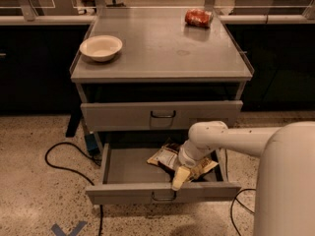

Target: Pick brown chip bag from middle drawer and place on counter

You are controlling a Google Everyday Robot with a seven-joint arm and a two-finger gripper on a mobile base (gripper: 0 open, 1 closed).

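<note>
The brown chip bag [164,157], crinkled dark brown and cream, lies in the right half of the open middle drawer [128,192], the low drawer pulled out at the bottom of the cabinet. My gripper [179,177] reaches down into that drawer from the right and sits on the bag's near side, close to the drawer's front panel. My white arm covers the bag's middle. The counter [162,48], the flat grey cabinet top, lies above.
A white bowl [101,47] stands at the counter's left and a small red bag [198,17] at its back right. The taller-fronted drawer [162,115] above is shut. Black cables [61,156] trail on the speckled floor to the left.
</note>
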